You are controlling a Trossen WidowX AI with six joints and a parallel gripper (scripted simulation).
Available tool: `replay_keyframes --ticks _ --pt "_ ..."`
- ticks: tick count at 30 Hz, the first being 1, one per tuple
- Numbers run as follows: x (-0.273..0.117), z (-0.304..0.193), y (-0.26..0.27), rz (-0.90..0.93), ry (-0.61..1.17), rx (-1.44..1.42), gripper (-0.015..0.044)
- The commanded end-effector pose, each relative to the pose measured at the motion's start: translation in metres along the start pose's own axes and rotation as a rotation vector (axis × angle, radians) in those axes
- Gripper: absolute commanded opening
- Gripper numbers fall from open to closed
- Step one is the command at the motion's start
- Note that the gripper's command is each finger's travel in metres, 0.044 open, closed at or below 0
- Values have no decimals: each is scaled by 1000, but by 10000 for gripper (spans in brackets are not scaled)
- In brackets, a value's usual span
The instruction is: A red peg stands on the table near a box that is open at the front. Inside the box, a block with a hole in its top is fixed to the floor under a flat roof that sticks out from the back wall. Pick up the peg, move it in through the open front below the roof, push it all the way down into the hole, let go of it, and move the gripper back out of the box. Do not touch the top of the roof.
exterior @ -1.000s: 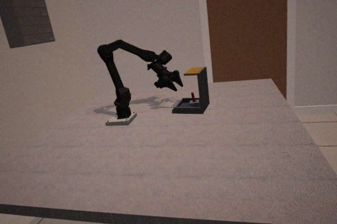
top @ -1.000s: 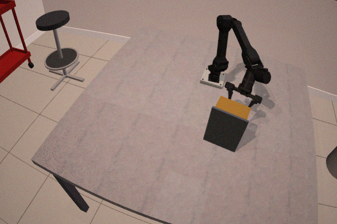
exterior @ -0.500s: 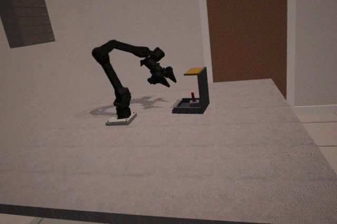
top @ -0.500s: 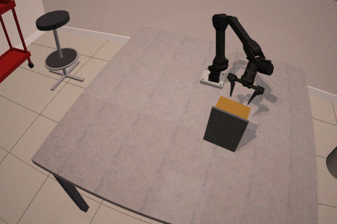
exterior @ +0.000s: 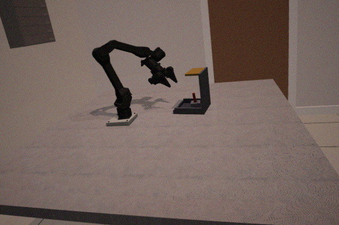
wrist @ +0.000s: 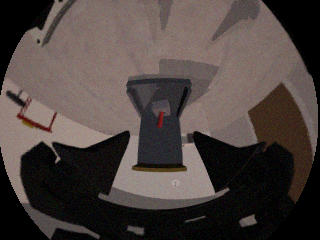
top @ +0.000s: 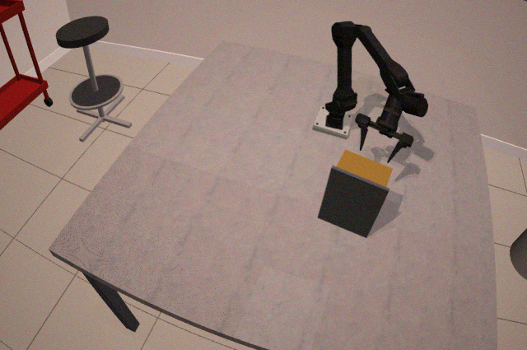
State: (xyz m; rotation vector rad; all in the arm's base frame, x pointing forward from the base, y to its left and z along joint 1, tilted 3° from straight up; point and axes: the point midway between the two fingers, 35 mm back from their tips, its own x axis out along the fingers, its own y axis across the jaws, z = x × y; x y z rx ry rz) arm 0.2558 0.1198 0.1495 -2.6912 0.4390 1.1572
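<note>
The red peg (exterior: 194,97) (wrist: 160,120) stands in the hole of the light grey block (wrist: 159,105) inside the box (top: 353,203) (exterior: 204,91) (wrist: 160,145). Its upper part sticks out, and it appears to lean slightly; how deep it sits I cannot tell. The roof (top: 366,168) (exterior: 195,71) (wrist: 160,169) is orange and juts from the back wall above the peg. My gripper (top: 375,156) (exterior: 173,84) (wrist: 162,134) is wide open and empty, outside the box in front of its open side, a little below roof height. In the top view, the roof and back wall hide the peg.
The arm's white base plate (top: 332,128) (exterior: 120,122) is on the table (top: 204,226) (exterior: 164,162), on the open-front side of the box. Low dark walls edge the box floor. A stool (top: 82,32) and a red cart (top: 20,95) stand off the table.
</note>
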Motion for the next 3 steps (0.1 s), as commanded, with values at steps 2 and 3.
replay_keyframes --ticks 2,3 --pt "0 -1 1 2 3 7 440" --pt "0 -1 1 2 3 7 440"
